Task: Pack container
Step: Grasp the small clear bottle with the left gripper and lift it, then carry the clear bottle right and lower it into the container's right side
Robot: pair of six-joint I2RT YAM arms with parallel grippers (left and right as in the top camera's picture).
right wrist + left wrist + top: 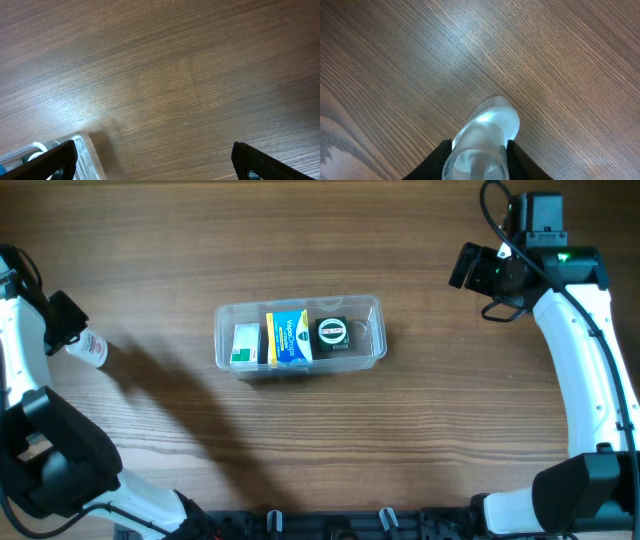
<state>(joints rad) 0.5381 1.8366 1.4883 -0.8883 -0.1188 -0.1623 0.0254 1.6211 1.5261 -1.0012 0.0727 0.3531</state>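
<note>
The clear plastic container (372,306) sits at the table's middle. It holds a green and white box (245,343), a yellow and blue box (289,335) and a black box with a round label (332,332). Its corner shows at the lower left of the right wrist view (82,150). My left gripper (70,330) at the far left is shut on a small white bottle (88,347), whose clear cap shows in the left wrist view (485,135) between the fingers (477,155). My right gripper (470,268) is open and empty at the far right, its fingers wide apart (155,160).
The wooden table (450,430) surrounds the container. The arms' bases stand along the front edge at the lower left and lower right.
</note>
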